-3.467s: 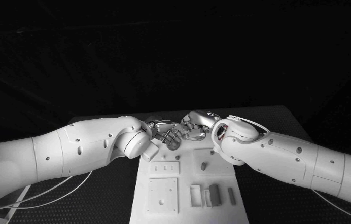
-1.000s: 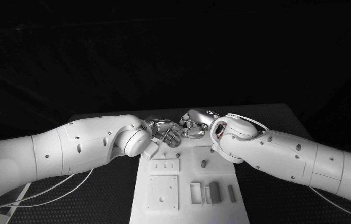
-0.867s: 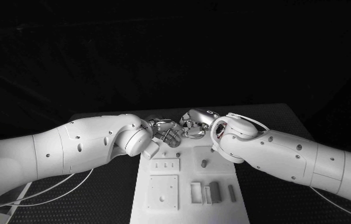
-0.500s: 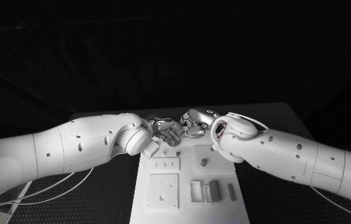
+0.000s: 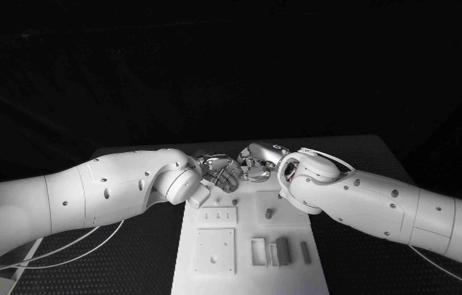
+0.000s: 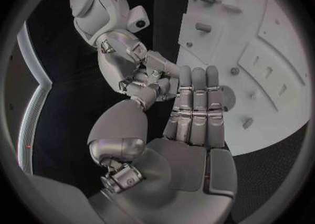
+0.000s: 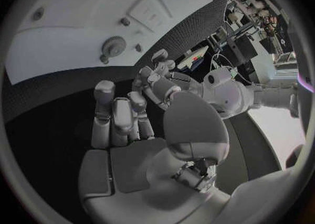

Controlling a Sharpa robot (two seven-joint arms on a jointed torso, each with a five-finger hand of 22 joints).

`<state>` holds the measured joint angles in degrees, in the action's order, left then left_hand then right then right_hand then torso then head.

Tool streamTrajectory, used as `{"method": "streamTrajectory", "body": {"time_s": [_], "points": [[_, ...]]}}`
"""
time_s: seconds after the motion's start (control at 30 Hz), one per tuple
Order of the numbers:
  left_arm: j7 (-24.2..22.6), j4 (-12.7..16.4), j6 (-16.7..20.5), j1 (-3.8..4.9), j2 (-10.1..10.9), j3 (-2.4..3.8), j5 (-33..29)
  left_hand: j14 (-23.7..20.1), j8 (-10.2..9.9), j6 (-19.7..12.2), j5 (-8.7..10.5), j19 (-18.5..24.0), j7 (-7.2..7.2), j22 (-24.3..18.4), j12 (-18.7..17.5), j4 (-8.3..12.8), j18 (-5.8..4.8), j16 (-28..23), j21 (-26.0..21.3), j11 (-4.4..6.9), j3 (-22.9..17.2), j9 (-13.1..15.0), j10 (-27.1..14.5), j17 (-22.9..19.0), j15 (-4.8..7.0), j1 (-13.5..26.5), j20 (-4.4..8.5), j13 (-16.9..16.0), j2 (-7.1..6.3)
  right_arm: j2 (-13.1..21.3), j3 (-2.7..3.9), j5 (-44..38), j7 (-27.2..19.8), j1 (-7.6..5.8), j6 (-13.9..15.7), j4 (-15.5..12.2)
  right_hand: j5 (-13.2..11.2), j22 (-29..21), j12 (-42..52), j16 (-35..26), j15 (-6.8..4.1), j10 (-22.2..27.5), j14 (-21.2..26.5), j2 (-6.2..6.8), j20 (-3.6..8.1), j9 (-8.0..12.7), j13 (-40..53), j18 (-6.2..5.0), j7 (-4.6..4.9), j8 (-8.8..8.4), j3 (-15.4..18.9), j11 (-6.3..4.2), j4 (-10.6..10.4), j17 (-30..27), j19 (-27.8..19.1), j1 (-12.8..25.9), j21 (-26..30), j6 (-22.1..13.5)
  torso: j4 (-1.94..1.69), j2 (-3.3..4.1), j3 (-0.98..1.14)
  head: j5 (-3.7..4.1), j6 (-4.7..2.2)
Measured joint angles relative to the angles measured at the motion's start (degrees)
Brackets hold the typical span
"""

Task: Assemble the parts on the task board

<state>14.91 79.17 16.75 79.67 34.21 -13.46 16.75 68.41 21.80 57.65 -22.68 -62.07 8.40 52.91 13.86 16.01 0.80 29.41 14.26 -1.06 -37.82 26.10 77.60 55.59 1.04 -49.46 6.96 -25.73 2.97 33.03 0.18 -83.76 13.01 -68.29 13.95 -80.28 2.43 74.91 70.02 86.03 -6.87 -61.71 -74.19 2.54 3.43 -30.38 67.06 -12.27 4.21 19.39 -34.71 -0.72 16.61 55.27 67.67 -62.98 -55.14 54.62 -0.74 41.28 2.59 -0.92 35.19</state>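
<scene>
The left robot hand (image 6: 193, 114) and the right robot hand (image 7: 125, 116) meet at the far end of the board (image 5: 246, 268), the left's fingers straight and together, the right's curled, holding nothing. On the board a gear (image 7: 115, 46) lies flat and bars (image 5: 282, 249) stand near. Assembly seems far from finished.

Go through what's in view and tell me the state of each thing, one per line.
left hand: fingers straight and together over the task board's far end, holding nothing
right hand: fingers curled, holding nothing
task board: flat on the table
gear: lying flat on the task board
</scene>
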Motion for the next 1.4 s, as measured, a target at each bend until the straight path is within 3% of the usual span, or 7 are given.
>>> {"method": "streamTrajectory", "body": {"time_s": [0.07, 0.17, 0.27, 0.4, 1.1, 1.4], "points": [[0.1, 0.0, 0.0, 0.0, 0.0, 0.0, 0.0, 0.1, 0.0, 0.1, -0.27, 0.0, 0.07, 0.1, 0.2, 0.0, 0.0, 0.1, 0.0, 0.25, 0.0, 1.0, 0.1, 0.0, 0.09, 0.2, 0.0, -0.1, -0.11, 0.0, 0.0, 0.1, 0.0, 0.03, 0.0, 0.0, 0.0, 0.0, -0.7, -0.3, 0.28, 0.4, 0.4, 0.99, -0.02, -0.5, -0.7, 0.0, 0.05, -0.68, 0.0, 0.21, 0.0, -0.7, 0.0, 0.5, 0.0, -0.1, -0.01, -0.01, 0.0, 0.05, 0.02], [0.2, -0.1, 0.0, 0.01, 0.0, 0.02, 0.0, 0.1, 0.0, 0.1, -0.34, -0.2, 0.07, 0.3, 0.3, 0.0, 0.0, 0.3, 0.2, 0.26, 0.0, 1.3, 0.1, 0.0, 0.1, 0.3, 0.2, -0.2, -0.18, 0.0, -0.02, 0.3, -0.1, 0.09, 0.1, 0.1, 0.0, 0.0, -1.9, -0.6, 0.87, 1.1, 1.2, 2.15, -0.1, -1.2, -1.9, 0.01, 1.26, -1.92, 0.1, 0.73, -0.2, -1.8, -0.1, 1.4, 0.4, -1.3, -0.01, -0.02, 0.0, 0.07, 0.04], [0.3, -0.1, 0.0, 0.04, 0.0, 0.07, 0.0, 0.1, -0.1, 0.1, -0.35, -0.4, 0.07, 0.4, 0.3, 0.1, 0.0, 0.4, 0.2, 0.26, -0.1, 1.7, 0.1, 0.1, 0.1, 0.7, 0.01, -0.4, -0.1, 0.1, -0.05, 0.6, -0.2, 0.14, 0.2, 0.1, 0.0, 0.0, -2.6, -0.7, 1.15, 1.5, 1.9, 2.78, -0.2, -0.7, -2.8, 0.01, 2.15, -2.84, 0.1, 1.13, -0.2, -2.5, -0.2, 2.1, 0.8, -2.2, 0.02, -0.02, 0.0, 0.04, 0.07], [0.3, -0.1, 0.0, 0.08, 0.1, 0.12, 0.1, 0.3, 0.0, 0.2, -0.67, -0.4, -0.07, 0.5, 0.7, 0.2, 0.0, 0.7, 0.2, 0.46, -0.2, 2.1, 0.3, 0.1, 0.3, 1.0, 0.03, -0.5, -0.25, 0.3, -0.08, 1.1, -0.6, 0.24, 0.6, 0.1, 0.0, 0.0, -2.6, -0.7, 1.37, 1.6, 2.1, 2.98, -0.21, -0.4, -3.4, 0.0, 2.57, -3.09, 0.1, 1.22, -0.2, -2.9, -0.2, 2.3, 0.8, -2.6, 0.02, -0.02, 0.0, 0.03, 0.08], [0.8, -0.3, -0.2, 0.11, 0.5, 0.16, 1.6, 0.3, 0.2, 0.9, -0.42, -0.6, -0.76, 0.8, 0.9, 0.4, 0.0, 0.9, 0.2, 0.47, -0.3, 2.8, 0.3, 0.0, 0.31, 1.3, 0.19, -0.7, -0.44, 1.7, -0.11, 1.9, -1.0, 0.97, 1.6, -1.2, 0.0, 0.0, -2.6, -0.7, 1.37, 1.6, 2.1, 3.2, -0.31, -0.5, -4.2, 0.01, 2.1, -3.02, 0.1, 1.22, -0.2, -2.9, -0.3, 2.5, 0.8, -2.1, 0.01, -0.02, 0.01, -0.1, 0.13], [1.4, -0.4, -0.4, 0.13, 0.6, 0.16, 2.6, 0.3, 0.1, 0.9, -0.12, -0.6, -0.8, 0.9, 0.9, 0.5, 0.0, 0.9, 0.2, 0.46, -0.2, 2.8, 0.3, 0.0, 0.3, 1.1, 0.18, -0.8, -0.31, 2.0, -0.13, 1.9, -1.0, 1.02, 1.7, -0.5, 0.0, 0.0, -2.6, -0.7, 1.38, 1.6, 2.1, 3.42, -0.4, -0.7, -4.3, 0.01, 2.05, -2.66, 0.1, 1.22, -0.2, -3.1, -0.4, 2.7, 1.0, -2.0, 0.0, -0.02, 0.0, -0.2, 0.14]]}}
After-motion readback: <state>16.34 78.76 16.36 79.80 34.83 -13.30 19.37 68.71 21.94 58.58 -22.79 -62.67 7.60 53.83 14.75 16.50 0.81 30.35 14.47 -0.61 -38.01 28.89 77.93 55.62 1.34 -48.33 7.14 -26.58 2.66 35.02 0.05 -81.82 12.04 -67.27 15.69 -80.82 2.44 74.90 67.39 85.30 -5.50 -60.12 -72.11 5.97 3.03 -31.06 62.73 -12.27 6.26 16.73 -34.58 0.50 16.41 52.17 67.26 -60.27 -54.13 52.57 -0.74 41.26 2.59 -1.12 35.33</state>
